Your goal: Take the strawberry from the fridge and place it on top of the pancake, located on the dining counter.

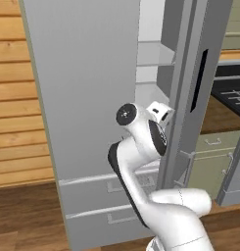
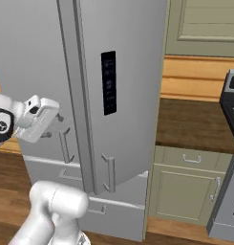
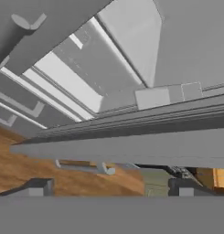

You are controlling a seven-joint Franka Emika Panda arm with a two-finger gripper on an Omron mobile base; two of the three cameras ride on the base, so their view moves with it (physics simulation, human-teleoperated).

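We see a wood-plank wall well to the left of the end effector, and a wooden floor below it. To its right stand pale green cabinets under a dark brown bench, with a stove beyond.

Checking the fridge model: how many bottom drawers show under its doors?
2: the tall grey fridge has an upper drawer and a lower drawer stacked beneath it, partly hidden by the white arm.

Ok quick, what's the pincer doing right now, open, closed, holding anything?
Pincer: open, nothing between its fingertips, pointed at the edge of the fridge door.
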